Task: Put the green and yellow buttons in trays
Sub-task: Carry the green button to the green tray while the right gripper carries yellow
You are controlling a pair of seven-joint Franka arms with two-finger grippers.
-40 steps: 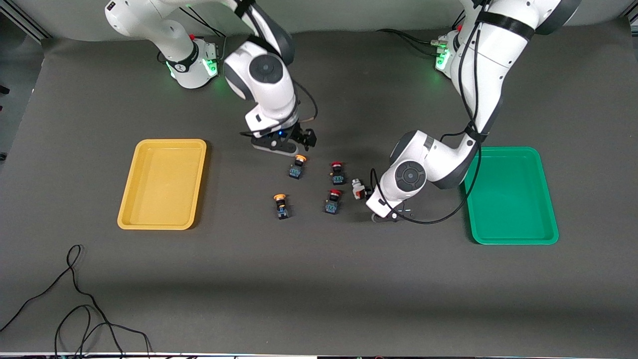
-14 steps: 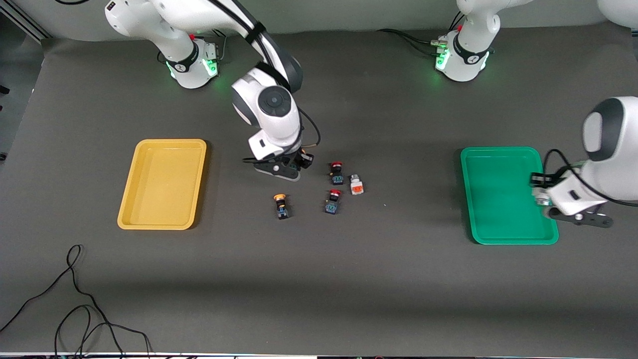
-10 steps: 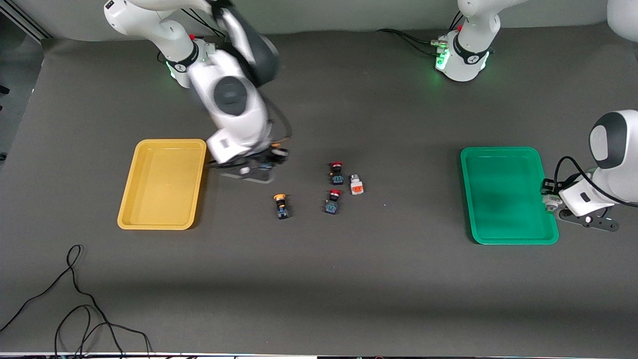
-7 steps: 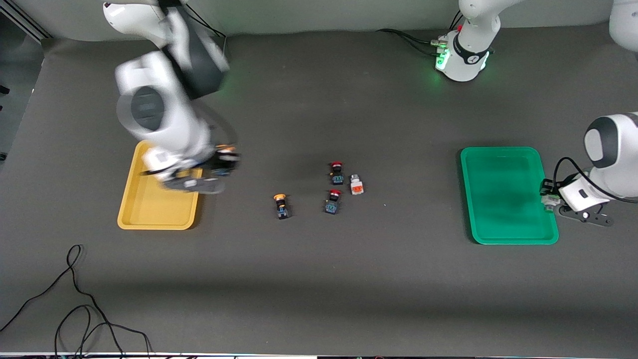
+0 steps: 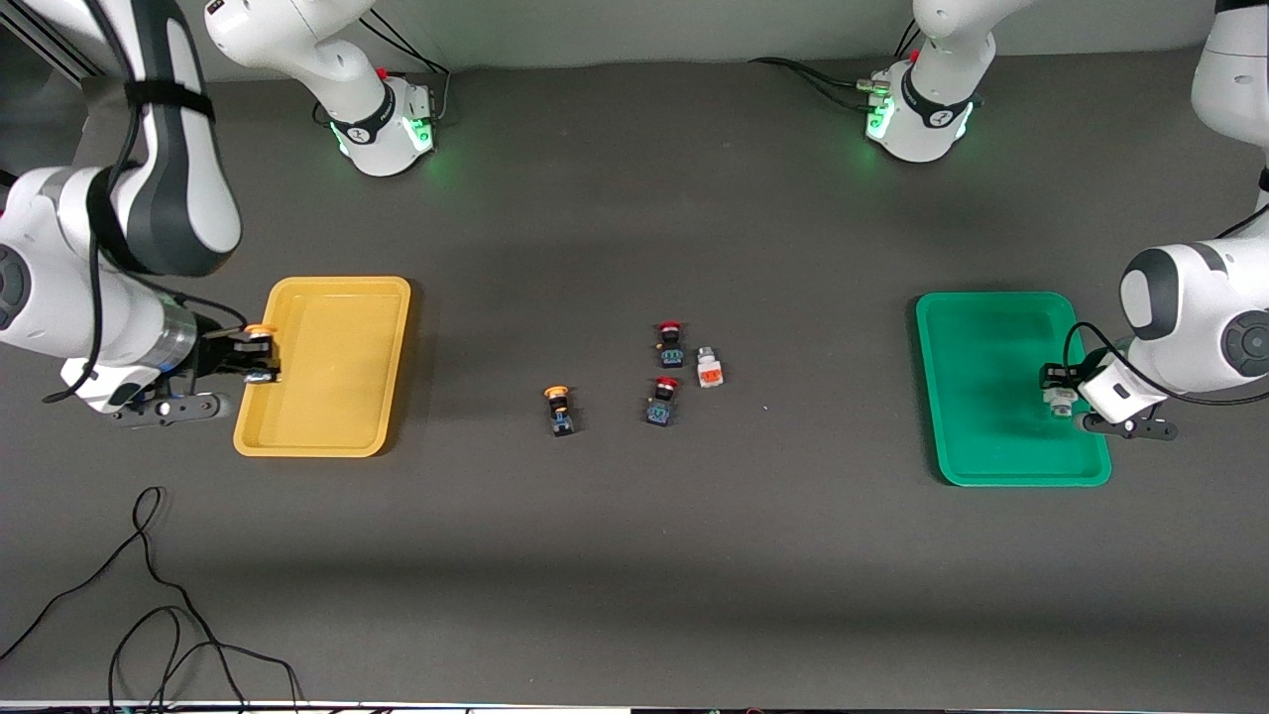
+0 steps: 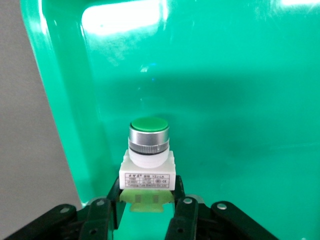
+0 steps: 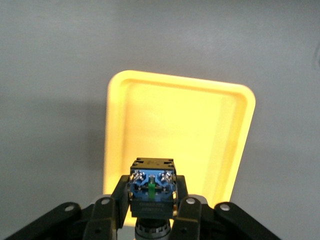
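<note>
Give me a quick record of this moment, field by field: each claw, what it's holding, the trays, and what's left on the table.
left claw: shut on green button, over green tray
right claw: shut on yellow button, at yellow tray edge
trays: nothing set down in either
on table: second yellow button, two red buttons, orange-based white button

Button label (image 6: 147, 176) print too small (unreadable).

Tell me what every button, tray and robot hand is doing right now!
Left gripper: shut on green button, over green tray.
Right gripper: shut on yellow button, over yellow tray.
Other yellow button: lying on table.
Red buttons: untouched.
White button: untouched.
</note>
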